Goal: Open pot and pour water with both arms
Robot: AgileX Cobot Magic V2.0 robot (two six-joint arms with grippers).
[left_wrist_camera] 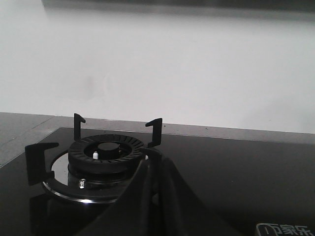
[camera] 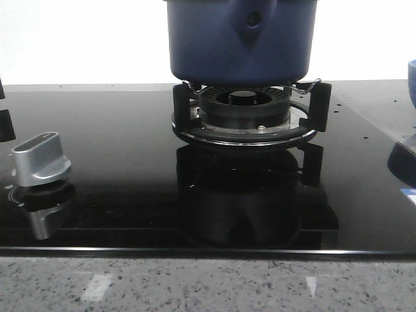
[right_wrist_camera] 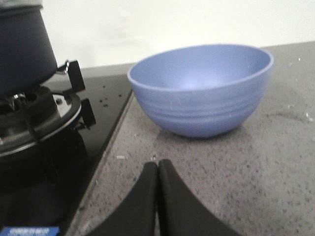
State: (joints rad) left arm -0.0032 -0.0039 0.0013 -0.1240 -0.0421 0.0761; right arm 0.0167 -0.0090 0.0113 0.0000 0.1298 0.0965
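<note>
The dark-blue pot (camera: pixel 240 39) stands on the burner grate (camera: pixel 250 114) at the middle back, and its top is cut off by the frame. Its handle mount with a hole faces me. The pot's side also shows in the right wrist view (right_wrist_camera: pixel 22 49). My right gripper (right_wrist_camera: pixel 157 166) is shut and empty, low over the grey counter, in front of a light-blue bowl (right_wrist_camera: pixel 202 88) and to the right of the pot. My left gripper (left_wrist_camera: pixel 156 160) is shut and empty, beside a second, bare burner (left_wrist_camera: pixel 106 152). Neither gripper shows in the front view.
A silver stove knob (camera: pixel 40 159) sits on the black glass hob (camera: pixel 117 195) at the left. The bowl's edge shows at the far right (camera: pixel 411 81). The grey speckled counter (right_wrist_camera: pixel 256 162) lies right of the hob. A white wall stands behind.
</note>
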